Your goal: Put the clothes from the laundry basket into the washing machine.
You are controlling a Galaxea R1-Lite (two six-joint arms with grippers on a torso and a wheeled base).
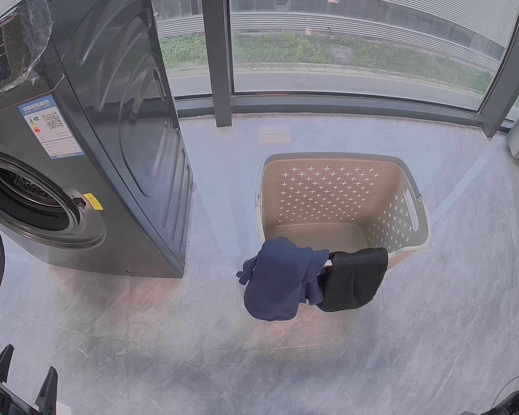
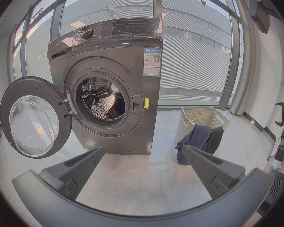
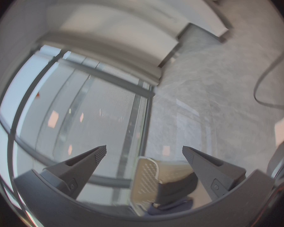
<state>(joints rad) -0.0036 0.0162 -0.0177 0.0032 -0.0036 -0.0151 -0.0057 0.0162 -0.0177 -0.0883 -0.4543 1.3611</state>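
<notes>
Because the blue garment [image 1: 277, 280] and the black garment [image 1: 352, 278] both hang over the near rim of the laundry basket [image 1: 412, 203], low in the centre of the head view, with most of their cloth outside it and their edges overlapping, a pull on one will likely drag the other off onto the floor, or tip the light basket. A shallow pinch may catch just a fold, so that the cloth slips free on the way to the washing machine [image 1: 115, 145] at the upper left, whose drum mouth [image 1: 32, 200] sits at the left edge. Trailing cloth could also snag on the door [image 2: 34, 117], which stands open beside that mouth. The left gripper [image 2: 142, 148], at the lower left corner of the head view, has its fingers spread wide, with nothing between them and touching nothing. The right gripper [image 3: 144, 148], at the lower right corner, is likewise spread wide and empty, well apart from the clothes.
</notes>
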